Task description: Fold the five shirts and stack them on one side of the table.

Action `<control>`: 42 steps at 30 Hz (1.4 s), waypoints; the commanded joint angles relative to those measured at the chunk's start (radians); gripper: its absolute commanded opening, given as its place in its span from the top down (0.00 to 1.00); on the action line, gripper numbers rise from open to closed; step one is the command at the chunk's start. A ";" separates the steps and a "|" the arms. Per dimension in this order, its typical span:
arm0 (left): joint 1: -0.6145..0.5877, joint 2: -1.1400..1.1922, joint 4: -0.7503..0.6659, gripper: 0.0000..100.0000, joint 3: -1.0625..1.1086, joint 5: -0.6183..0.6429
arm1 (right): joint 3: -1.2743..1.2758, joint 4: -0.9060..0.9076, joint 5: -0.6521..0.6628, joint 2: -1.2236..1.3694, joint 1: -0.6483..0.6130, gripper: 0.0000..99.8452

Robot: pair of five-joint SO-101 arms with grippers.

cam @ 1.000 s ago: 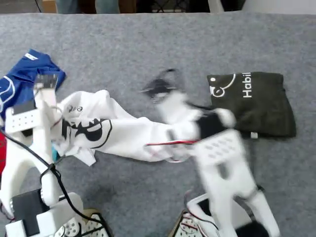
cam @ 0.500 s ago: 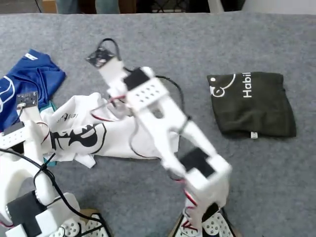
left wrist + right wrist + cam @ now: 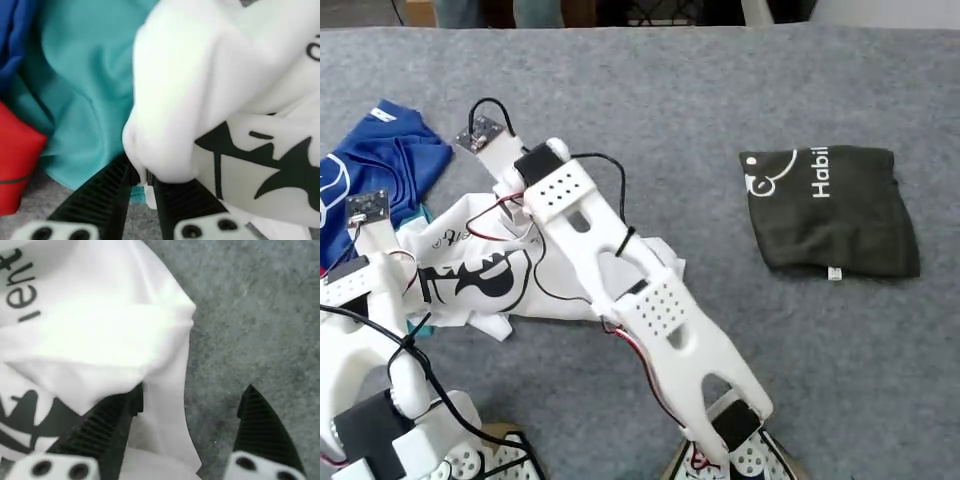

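A white shirt with a black print lies crumpled at the left of the grey table. My left gripper is shut on a folded edge of the white shirt at its left end. My right gripper stands open over the far edge of the white shirt; one finger lies under the cloth, the other over bare table. In the high view the right gripper is at the shirt's far side, its arm stretching across the shirt. A dark shirt lies folded at the right.
A blue shirt lies bunched at the far left. Beside the left gripper are a teal shirt and a red shirt. Grey carpet covers the table between the white and dark shirts.
My right arm swung from the shirt's right end across to its far left side. The white shirt's right part is now drawn leftward. The left arm shifted slightly left.
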 commanded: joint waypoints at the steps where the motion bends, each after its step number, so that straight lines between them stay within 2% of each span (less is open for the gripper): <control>1: -0.018 -0.003 -0.011 0.97 0.002 0.012 | -0.220 0.046 0.000 0.079 -0.006 0.81; 4: -0.019 -0.003 -0.011 0.97 0.002 0.012 | -0.361 0.081 0.015 0.151 0.003 0.99; 6: -0.019 -0.003 -0.012 0.97 0.002 0.012 | -0.420 0.137 0.071 0.183 0.020 0.97; 8: -0.015 -0.006 -0.012 0.97 -0.001 0.012 | -0.412 0.155 0.083 0.188 0.046 0.99; 13: 0.028 -0.009 0.028 0.97 -0.099 0.011 | -0.358 0.160 0.072 0.101 0.207 0.99; 16: 0.059 -0.009 0.118 0.97 -0.223 0.011 | -0.222 0.160 0.072 -0.022 0.308 0.99; 20: 0.110 0.000 0.172 0.97 -0.340 0.012 | 0.142 0.155 0.104 -0.254 0.399 0.99; 22: 0.122 0.002 0.166 0.97 -0.351 0.012 | 0.326 0.150 0.135 -0.360 0.393 0.99; 26: 0.111 0.002 0.166 0.97 -0.349 0.012 | 0.567 0.058 0.133 -0.475 0.299 0.98; 29: 0.074 0.003 0.150 0.97 -0.346 0.014 | 0.634 -0.005 0.115 -0.484 0.203 0.89; 32: 0.041 0.003 0.064 0.97 -0.291 0.015 | 0.638 -0.081 0.028 -0.453 0.127 0.78; 34: 0.030 0.003 -0.002 0.97 -0.240 0.040 | 0.619 -0.094 0.015 -0.429 0.089 0.74; 39: 0.030 0.002 -0.106 0.97 -0.162 0.094 | 0.598 -0.072 0.012 -0.338 0.012 0.76; 42: 0.031 0.003 -0.057 0.97 -0.197 0.121 | 0.595 0.018 0.012 -0.294 0.009 0.89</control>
